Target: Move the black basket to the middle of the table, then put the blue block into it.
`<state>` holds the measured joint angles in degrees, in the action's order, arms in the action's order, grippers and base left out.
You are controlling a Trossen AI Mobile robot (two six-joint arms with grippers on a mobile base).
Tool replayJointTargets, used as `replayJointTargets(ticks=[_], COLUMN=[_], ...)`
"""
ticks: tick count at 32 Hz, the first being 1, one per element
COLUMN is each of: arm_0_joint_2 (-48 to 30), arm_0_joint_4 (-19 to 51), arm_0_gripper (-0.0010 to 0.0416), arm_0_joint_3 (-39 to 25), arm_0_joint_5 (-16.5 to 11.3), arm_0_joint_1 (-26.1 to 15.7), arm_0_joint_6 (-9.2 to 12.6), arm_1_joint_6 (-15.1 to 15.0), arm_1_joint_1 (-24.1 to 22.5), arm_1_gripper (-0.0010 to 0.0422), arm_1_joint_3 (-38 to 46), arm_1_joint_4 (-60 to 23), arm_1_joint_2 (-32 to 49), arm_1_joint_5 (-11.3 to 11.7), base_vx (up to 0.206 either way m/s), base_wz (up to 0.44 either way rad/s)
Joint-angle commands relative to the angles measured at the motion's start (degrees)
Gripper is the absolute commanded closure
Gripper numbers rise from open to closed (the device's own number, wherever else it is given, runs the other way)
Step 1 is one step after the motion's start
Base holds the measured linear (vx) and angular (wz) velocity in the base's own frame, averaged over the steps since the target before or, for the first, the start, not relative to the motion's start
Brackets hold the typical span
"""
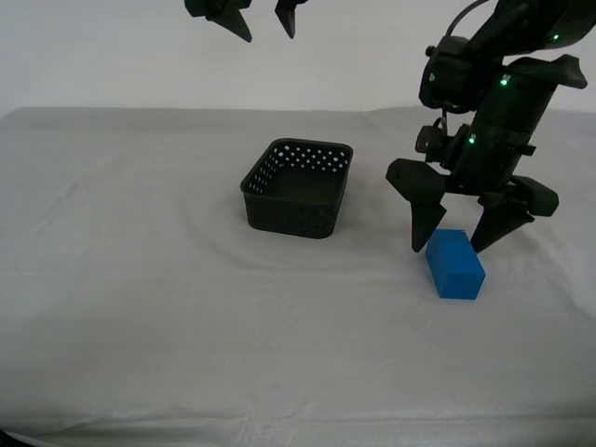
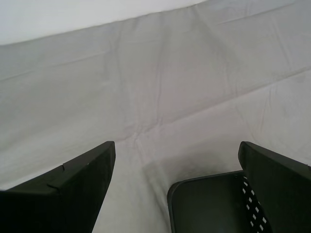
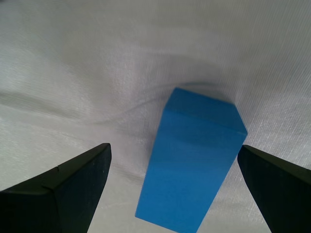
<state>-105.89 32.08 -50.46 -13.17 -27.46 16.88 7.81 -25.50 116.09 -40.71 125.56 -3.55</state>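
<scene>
Fingers spread wide, the first gripper [image 1: 455, 237] straddles the blue block [image 1: 455, 264] lying right of the black basket [image 1: 298, 188] mid-table, apparently poised to grasp, while the second gripper [image 1: 261, 23] hangs open and empty above.

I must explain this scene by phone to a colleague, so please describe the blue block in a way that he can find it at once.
Start from the table covered with pale cloth, and find the black basket near its middle. On the exterior view's right of the basket, an open dark end effector straddles the blue block. It is the only bright-coloured thing there, a small solid brick.
</scene>
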Motion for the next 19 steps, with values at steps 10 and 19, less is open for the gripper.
replayJointTargets(ticks=[10, 19], arm_0_joint_2=[-5.68, -4.04], arm_0_joint_4=[0.20, 5.09], arm_0_gripper=[0.0341, 0.0407], arm_0_joint_3=[-4.44, -9.03], arm_0_joint_5=[0.07, -0.44], arm_0_joint_1=[-0.13, -0.24], arm_0_joint_6=[0.74, -0.57], arm_1_joint_6=[-0.48, -1.31], arm_1_joint_1=[0.35, 0.70], arm_1_gripper=[0.0062, 0.0062], arm_1_joint_3=[0.04, 0.04], arm_1_joint_4=[-0.35, -0.33], arm_1_joint_2=[0.00, 0.00], arm_1_joint_5=[0.07, 0.17], base_vx=[0.000, 0.000], base_wz=[0.000, 0.000])
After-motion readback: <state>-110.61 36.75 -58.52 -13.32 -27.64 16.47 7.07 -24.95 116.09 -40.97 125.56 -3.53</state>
